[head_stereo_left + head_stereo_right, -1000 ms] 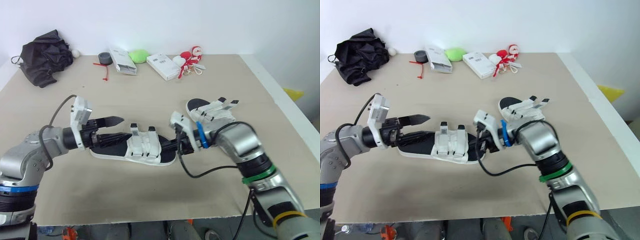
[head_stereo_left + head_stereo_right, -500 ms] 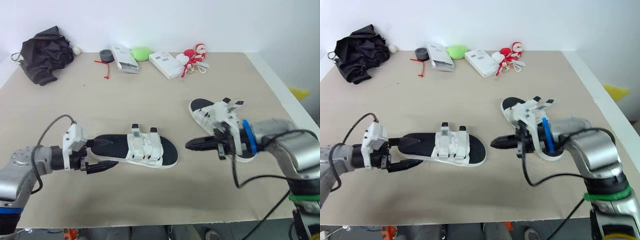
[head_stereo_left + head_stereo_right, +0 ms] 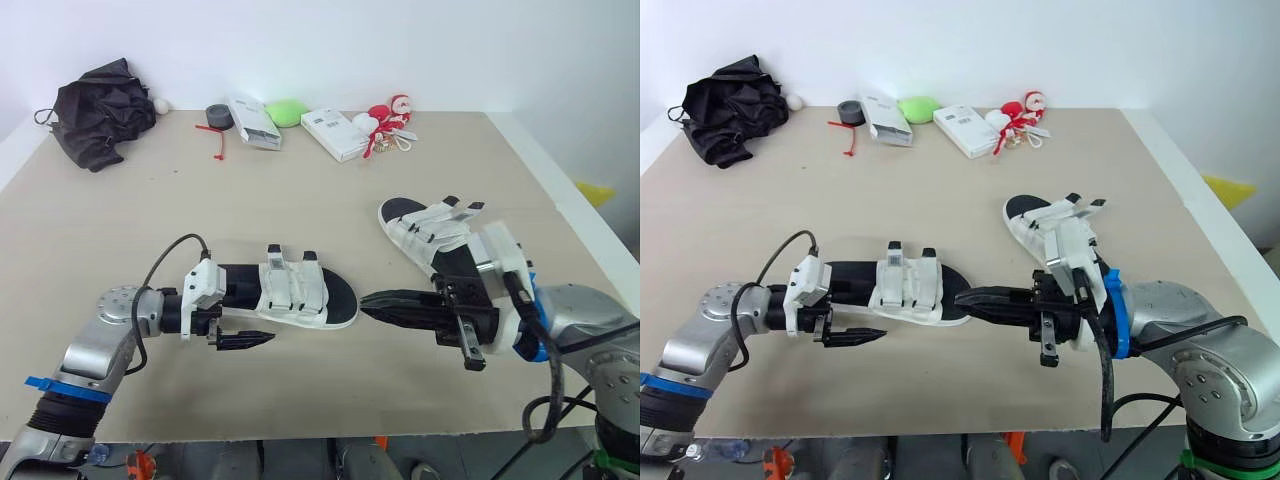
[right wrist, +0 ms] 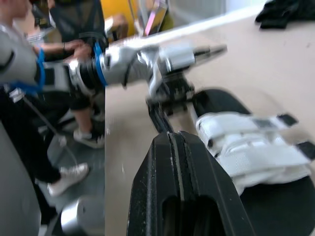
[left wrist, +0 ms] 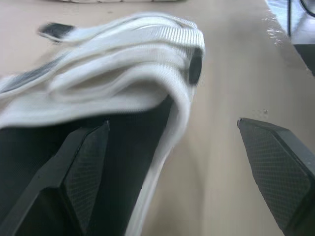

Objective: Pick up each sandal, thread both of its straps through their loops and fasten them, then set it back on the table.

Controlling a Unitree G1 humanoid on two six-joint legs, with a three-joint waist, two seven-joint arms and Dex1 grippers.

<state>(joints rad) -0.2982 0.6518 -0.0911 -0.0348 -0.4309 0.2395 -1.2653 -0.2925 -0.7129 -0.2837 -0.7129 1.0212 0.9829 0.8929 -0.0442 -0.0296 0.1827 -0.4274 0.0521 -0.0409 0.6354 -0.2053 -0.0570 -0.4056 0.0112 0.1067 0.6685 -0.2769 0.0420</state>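
Tan table [image 3: 300,190]: sandal [image 3: 295,295] heel sits between left gripper's [image 3: 255,312] spread fingers [image 3: 245,341].

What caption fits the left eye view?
Open left gripper straddles one edge of a sandal; shut right gripper points at it.

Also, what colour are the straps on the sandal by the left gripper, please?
White straps, clearest in the left eye view.

Near sandal [image 3: 290,296] sits mid table [image 3: 300,200], L gripper [image 3: 250,320] at its heel end, R gripper [image 3: 372,303] just off its toe. 2nd sandal [image 3: 430,232] behind-right. Cloth bundle [image 3: 105,100] + boxes [image 3: 335,133] along back edge.
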